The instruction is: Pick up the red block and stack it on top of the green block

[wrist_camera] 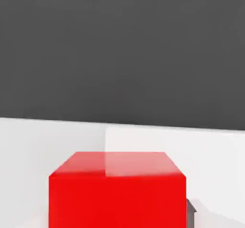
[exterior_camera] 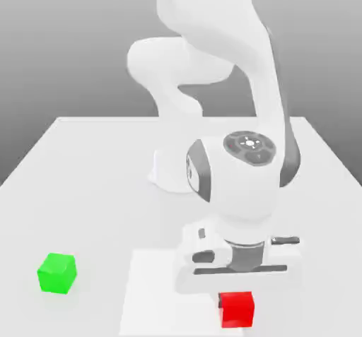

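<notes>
Red cube, smooth and sharp-edged, sits beneath the claw.

Bright even light, washed-out white table, crisp renders (no blur), pale glossy patch, grey backdrop

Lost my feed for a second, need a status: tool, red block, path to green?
Tool low over red block, grip state unclear. Green block alone on table, off to exterior view's left. Nothing between the blocks.
</notes>
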Controlling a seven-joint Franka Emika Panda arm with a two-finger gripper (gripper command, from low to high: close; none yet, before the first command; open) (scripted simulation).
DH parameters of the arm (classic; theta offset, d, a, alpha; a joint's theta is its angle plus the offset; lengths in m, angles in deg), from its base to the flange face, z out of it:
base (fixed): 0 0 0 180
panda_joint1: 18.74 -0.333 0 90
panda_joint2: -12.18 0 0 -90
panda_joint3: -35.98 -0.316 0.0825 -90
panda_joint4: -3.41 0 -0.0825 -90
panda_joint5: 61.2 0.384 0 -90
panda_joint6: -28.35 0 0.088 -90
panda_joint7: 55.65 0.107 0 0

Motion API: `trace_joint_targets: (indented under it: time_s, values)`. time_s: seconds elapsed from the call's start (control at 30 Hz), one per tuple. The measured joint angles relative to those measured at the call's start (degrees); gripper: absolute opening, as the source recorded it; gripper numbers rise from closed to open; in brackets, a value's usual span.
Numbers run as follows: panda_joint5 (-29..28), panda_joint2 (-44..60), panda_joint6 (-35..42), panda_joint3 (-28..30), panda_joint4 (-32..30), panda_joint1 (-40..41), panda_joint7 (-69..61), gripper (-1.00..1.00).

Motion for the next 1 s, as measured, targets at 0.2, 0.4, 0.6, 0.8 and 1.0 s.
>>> trace_joint_targets:
  time_s: [0.2,0.4,0.6,0.8,1.0]
  values:
    - [3.30,-9.43,7.83,-1.91,-1.57,1.75,-2.84,-1.00]
    - [3.87,-13.73,10.43,3.47,-3.42,9.81,-13.75,-1.00]
    - [5.54,-17.24,11.93,9.44,-5.30,20.32,-26.82,-1.00]
    - [8.53,-17.55,10.76,12.21,-6.66,28.77,-38.40,-1.00]
    - [10.74,-10.29,3.85,11.31,-6.40,29.28,-40.47,1.00]
